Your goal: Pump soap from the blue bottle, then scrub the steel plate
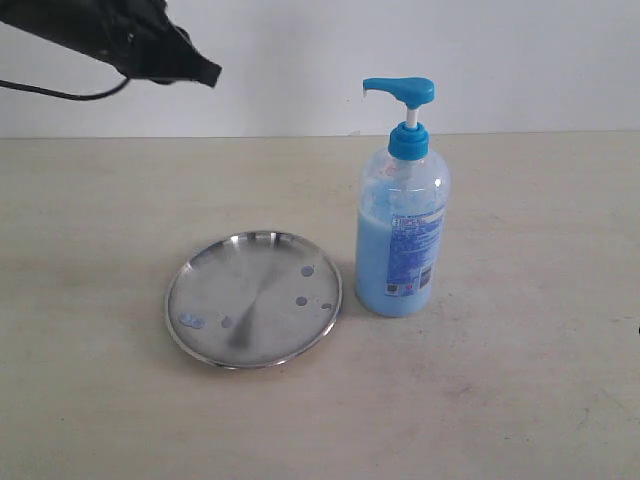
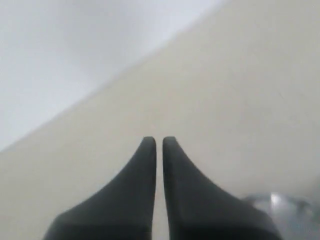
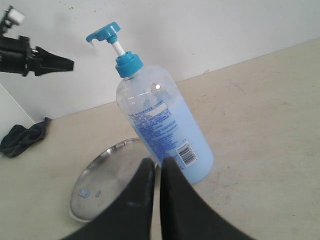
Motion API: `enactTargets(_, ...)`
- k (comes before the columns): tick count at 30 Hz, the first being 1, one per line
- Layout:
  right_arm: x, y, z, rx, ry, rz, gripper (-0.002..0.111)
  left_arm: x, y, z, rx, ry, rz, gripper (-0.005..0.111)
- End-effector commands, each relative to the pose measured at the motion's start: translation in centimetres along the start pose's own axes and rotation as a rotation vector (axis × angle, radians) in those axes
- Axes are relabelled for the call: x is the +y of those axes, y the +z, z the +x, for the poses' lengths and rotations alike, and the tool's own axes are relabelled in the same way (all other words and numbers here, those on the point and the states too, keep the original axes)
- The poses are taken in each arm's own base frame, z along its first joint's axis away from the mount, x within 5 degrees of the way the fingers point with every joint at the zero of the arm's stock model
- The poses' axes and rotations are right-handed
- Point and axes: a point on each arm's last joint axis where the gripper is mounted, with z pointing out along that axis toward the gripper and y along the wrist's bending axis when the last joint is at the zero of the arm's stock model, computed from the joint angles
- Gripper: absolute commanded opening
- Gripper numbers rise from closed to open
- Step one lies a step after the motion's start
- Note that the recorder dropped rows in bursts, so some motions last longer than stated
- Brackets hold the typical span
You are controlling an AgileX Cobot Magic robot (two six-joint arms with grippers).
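Observation:
The blue bottle (image 1: 402, 230) stands upright on the table, its blue pump head (image 1: 400, 92) raised. Light blue soap (image 1: 380, 275) fills its lower part. To its left lies the steel plate (image 1: 250, 295), with a few small blue soap drops (image 1: 190, 321) on it. My left gripper (image 1: 212, 72) hangs high at the back left, shut and empty, far from both; its wrist view shows the gripper (image 2: 159, 141) over bare table, with the plate's edge (image 2: 285, 205) in a corner. My right gripper (image 3: 157, 162) is shut and empty, well to the right of the bottle (image 3: 160, 125) and plate (image 3: 100, 175). It is outside the exterior view.
A dark cloth (image 3: 22, 137) lies crumpled on the table beyond the plate, seen only in the right wrist view. A white wall (image 1: 300, 50) runs along the table's far edge. The beige table (image 1: 520, 380) stretches bare to the right of the bottle.

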Motion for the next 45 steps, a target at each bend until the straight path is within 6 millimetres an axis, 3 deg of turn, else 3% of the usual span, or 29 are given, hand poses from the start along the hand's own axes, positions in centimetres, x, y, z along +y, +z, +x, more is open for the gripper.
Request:
enactTargets(1,0.0,0.0,0.0,-0.002,-0.003,0.002,0.001,0.8,-6.0,1.7,-0.311,-0.170,-0.308,0.004)
enactTargets(4,0.0,0.0,0.0,-0.002,-0.005,0.002,0.001,0.3,-8.7,5.2,-0.293,-0.082,-0.388,0.004)
enactTargets(7,0.0,0.0,0.0,-0.002,-0.005,0.002,0.001,-1.3,-10.2,9.0,-0.122,0.106,-0.315,0.004)
enactTargets(12,0.0,0.0,0.0,-0.002,-0.005,0.002,0.001,-4.4,-12.8,14.2,0.029,0.110,-0.169,0.004)
enactTargets(20,0.0,0.0,0.0,-0.002,-0.005,0.002,0.001,-6.7,-22.9,15.1,-0.340,0.207,-0.372,0.004)
enactTargets(24,0.0,0.0,0.0,-0.002,-0.005,0.002,0.001,-7.8,-26.0,16.9,-0.502,0.063,-0.410,0.004)
enactTargets(30,0.0,0.0,0.0,-0.002,-0.005,0.002,0.001,-7.8,-22.2,22.4,-0.277,-0.001,-0.395,0.004)
enactTargets(35,0.0,0.0,0.1,0.004,-0.005,0.001,0.001,-8.7,-20.0,26.7,-0.277,-0.112,-0.370,0.004)
enactTargets(38,0.0,0.0,0.1,0.009,-0.005,0.000,0.001,-8.8,-20.1,27.2,-0.239,-0.134,-0.364,0.004)
enactTargets(42,0.0,0.0,0.0,0.000,-0.005,0.002,0.001,-8.2,-22.0,27.3,-0.344,-0.172,-0.522,0.004)
enactTargets(45,0.0,0.0,0.0,0.000,-0.005,0.002,0.001,-8.8,-23.2,29.1,-0.295,-0.287,-0.600,0.004)
